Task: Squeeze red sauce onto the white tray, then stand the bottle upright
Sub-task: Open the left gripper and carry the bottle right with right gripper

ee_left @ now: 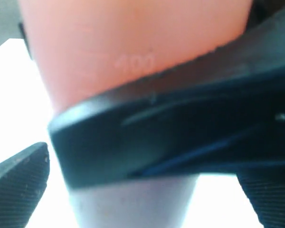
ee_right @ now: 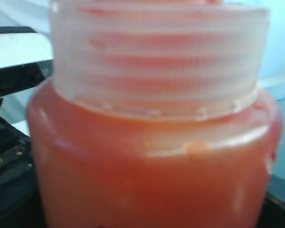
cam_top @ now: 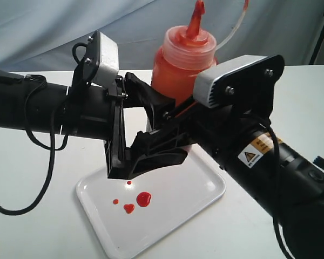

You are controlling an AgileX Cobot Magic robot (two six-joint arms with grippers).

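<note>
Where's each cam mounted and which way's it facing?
Exterior: off the arms, above the table, looking down on the white tray, red sauce, both arms at the bottle.
Left wrist: left arm, close on the bottle's side; left gripper's pads and apparently the right gripper's finger show.
Right wrist: right arm, close on the bottle's shoulder and ribbed cap; dark robot parts at the edges.
All three share the bottle.

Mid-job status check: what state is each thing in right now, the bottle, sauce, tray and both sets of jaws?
Bottle: upright, nozzle pointing up, base hidden behind the arms.
Sauce: a few drops lying on the tray.
Tray: lying flat, spotted with sauce.
Left gripper: jaws open, either side of the bottle with gaps.
Right gripper: at the bottle; jaws closed on it.
</note>
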